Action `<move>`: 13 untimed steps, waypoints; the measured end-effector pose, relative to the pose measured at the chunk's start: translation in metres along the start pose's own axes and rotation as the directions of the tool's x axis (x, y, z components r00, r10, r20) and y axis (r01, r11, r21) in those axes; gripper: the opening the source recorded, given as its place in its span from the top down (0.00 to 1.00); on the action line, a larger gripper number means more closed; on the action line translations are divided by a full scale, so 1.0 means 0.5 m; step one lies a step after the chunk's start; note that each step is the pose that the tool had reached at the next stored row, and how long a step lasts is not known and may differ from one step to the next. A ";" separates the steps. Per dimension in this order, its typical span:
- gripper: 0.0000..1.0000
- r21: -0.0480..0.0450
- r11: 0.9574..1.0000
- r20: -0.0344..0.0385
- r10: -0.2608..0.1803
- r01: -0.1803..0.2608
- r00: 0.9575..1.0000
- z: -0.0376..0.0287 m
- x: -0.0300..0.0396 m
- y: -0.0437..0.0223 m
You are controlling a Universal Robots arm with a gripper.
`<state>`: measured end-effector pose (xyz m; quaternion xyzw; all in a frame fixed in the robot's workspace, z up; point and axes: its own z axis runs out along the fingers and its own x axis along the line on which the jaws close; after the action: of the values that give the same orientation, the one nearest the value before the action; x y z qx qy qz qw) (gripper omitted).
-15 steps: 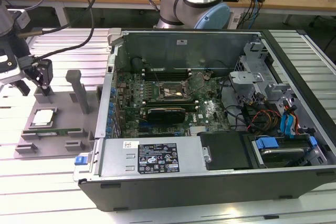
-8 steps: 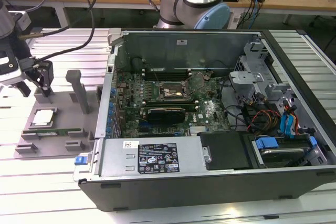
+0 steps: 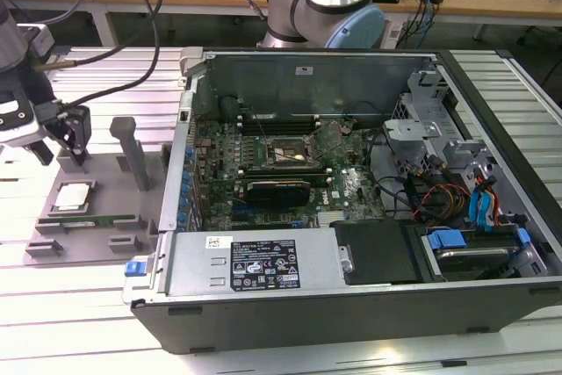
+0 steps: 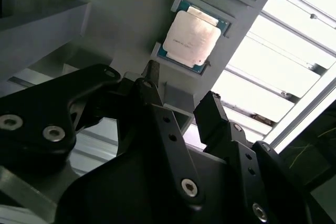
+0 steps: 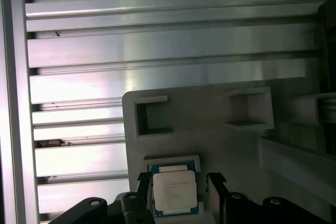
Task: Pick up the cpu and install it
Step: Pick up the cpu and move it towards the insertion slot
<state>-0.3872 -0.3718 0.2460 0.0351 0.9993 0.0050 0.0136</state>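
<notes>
Fingers (image 4: 212, 116) spread above cpu (image 4: 191, 36); it lies flat, lid up.

Clear air above cpu (image 5: 175, 191) (post (image 3: 130, 151) beside)

Silvery, teal-rimmed cpu (image 5: 175, 191) — pale grey tray (image 5: 210, 119), black claw (image 4: 181, 90).

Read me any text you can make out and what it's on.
cpu lid: faint print, too blurred to read.
Black label on the power supply: too small.
White sticker beside it: too small.
Small sticker on the back wall: too small.
Nothing legible.
</notes>
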 end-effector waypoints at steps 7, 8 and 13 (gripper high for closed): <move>0.45 0.039 0.999 0.002 -0.026 0.025 1.000 0.006 0.000 0.000; 0.45 0.044 0.998 0.002 -0.036 0.036 0.999 0.006 0.000 0.000; 0.45 0.051 0.995 0.002 -0.091 0.090 0.996 0.009 0.003 -0.002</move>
<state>-0.3888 -0.3728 0.2412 -0.0099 0.9996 -0.0214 0.0151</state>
